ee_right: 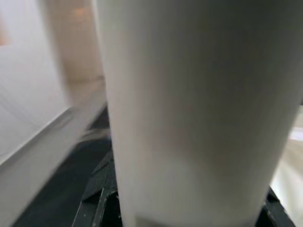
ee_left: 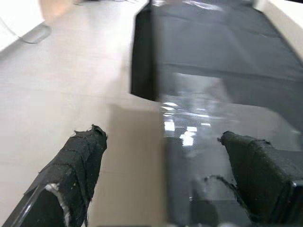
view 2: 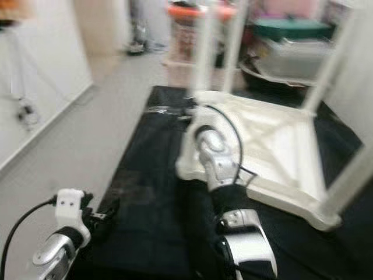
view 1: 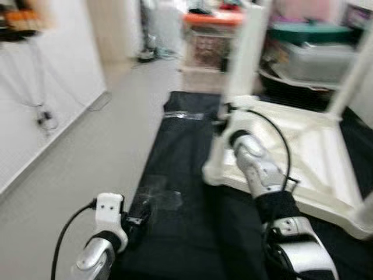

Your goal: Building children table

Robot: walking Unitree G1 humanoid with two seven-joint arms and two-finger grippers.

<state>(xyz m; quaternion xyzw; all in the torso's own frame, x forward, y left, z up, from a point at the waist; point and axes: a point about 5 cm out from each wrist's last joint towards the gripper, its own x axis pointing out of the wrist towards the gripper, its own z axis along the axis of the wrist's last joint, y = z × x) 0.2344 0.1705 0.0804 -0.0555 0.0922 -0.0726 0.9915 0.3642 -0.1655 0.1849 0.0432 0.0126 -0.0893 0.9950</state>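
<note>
Floor [view 1: 111, 151]: pale grey, running along a white wall [view 1: 46, 93] on my left toward a doorway at the far end; both eye views are blurring. Black mat [view 1: 180, 192]: lying flat on a raised table top straight ahead of me, with a patch of clear film [view 1: 160, 195] shining near its left edge and a second strip glinting at its far end.

White children's table [view 1: 303, 151]: lying upside down on the right part of the mat, its ribbed underside facing up. Legs are standing up from its corners, one white leg [view 1: 247, 49] rising at the near-left corner. Storage bins [view 1: 315, 55]: stacking up behind the table, one clear with a green lid, and an orange-lidded crate [view 1: 210, 35] beside them. Black cables are hanging down the wall on the left.

Right gripper [view 1: 227, 119]: I am reaching my right arm forward to the foot of that near-left leg. In the right wrist view the leg is looming directly in front of the camera and is hiding my fingers, so I cannot tell whether they are clasping it.

Left gripper [ee_left: 161, 142]: I am holding it low over the mat's left edge; its fingers [ee_left: 80, 156] are spreading wide apart, released, one over bare floor, the other over the film, grasping nothing.
</note>
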